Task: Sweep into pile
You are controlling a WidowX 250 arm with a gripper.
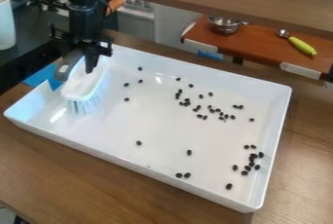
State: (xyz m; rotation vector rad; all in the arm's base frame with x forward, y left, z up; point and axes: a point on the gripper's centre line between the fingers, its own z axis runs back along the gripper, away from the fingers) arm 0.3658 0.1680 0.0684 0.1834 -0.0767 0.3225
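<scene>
Black and jointed, the arm (81, 4) comes in from the top edge at the upper left of the camera view and drops almost straight down, its gripper (83, 55) hanging over the far left part of the white tray (130, 121). The fingers point downward and are clenched around the upper part of a brush (84, 79). The brush slants from the gripper toward the near left, its pale back turned up and its whitish bristles pointing down into the tray by the left end. Whether the bristle tips touch the tray floor, I cannot tell.

Small black beans (189, 152) lie spread over the tray, to the right of the brush. Many sit in a loose band right of the middle, and another close group lies near the right wall, toward the near corner. A few single ones are dotted at the far left, nearer the brush, and others lie in the near half, two of them side by side close to the near wall.

The tray rests on a brown wooden table (39, 169), with a blue patch (42, 77) at its left end. Beyond the tray, a metal pot (224, 25) and a utensil with a yellow-green handle (302, 46) lie on a reddish-brown surface (260, 45). A white container (5, 23) stands at the left edge.
</scene>
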